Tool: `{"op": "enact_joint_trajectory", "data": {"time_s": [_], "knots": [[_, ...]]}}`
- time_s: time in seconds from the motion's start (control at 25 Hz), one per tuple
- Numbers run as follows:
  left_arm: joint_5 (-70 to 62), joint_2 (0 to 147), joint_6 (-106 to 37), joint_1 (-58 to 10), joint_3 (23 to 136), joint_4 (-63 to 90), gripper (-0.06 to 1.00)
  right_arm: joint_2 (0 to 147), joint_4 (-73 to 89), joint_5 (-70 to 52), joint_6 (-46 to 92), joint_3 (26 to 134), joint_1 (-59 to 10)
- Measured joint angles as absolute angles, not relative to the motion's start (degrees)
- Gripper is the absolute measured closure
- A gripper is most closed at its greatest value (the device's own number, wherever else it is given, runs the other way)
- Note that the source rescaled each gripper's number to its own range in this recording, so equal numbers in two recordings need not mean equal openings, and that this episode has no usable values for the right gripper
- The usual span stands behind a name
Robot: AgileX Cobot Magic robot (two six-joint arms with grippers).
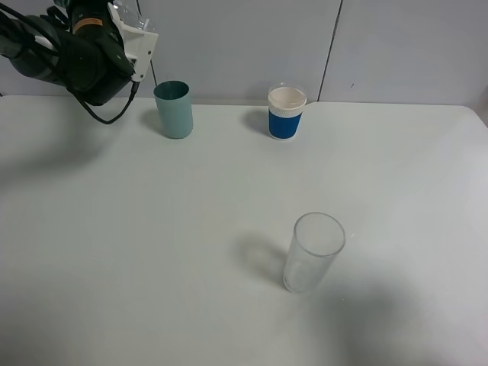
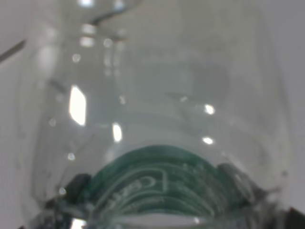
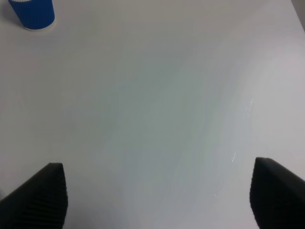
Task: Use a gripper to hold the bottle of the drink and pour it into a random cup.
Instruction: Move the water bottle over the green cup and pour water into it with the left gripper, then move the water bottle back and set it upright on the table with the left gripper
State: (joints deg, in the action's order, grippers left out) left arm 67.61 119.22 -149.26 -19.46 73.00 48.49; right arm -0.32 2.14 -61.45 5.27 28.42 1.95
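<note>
My left gripper [image 1: 136, 44] hangs high at the back left, just left of and above the teal cup [image 1: 174, 109], which stands upright on the table. Its black jaws are shut on the bottle of the drink [image 2: 152, 109]. The clear bottle fills the left wrist view, with its dark green label [image 2: 162, 188] close to the camera. In the exterior high view the bottle is barely visible against the wall. My right gripper [image 3: 157, 200] hovers open over bare table, with nothing between its black fingertips [image 3: 43, 198]. It is out of the exterior high view.
A white cup with a blue sleeve [image 1: 287, 113] stands at the back centre, also seen as the blue-sleeved cup [image 3: 32, 13] in the right wrist view. A tall clear glass [image 1: 313, 252] stands empty nearer the front. The white table [image 1: 114, 252] ends at a grey wall.
</note>
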Motion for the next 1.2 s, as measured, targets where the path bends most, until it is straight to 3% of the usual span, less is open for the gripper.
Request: {"op": "enact_joint_trajectory", "data": {"time_s": [0.4,0.64,1.2], "knots": [[67.6,119.2,-144.7,-19.5,73.0,48.7,0.94,-0.3,2.1,-61.4,5.3,28.4,1.9],[65.7,118.9,-140.3,-19.5,73.0,56.8,0.94,-0.3,2.1,-61.4,5.3,28.4,1.9],[33.2,102.4,-136.1,-20.8,73.0,95.8,0.94,-0.3,2.1,-61.4,5.3,28.4,1.9]]}}
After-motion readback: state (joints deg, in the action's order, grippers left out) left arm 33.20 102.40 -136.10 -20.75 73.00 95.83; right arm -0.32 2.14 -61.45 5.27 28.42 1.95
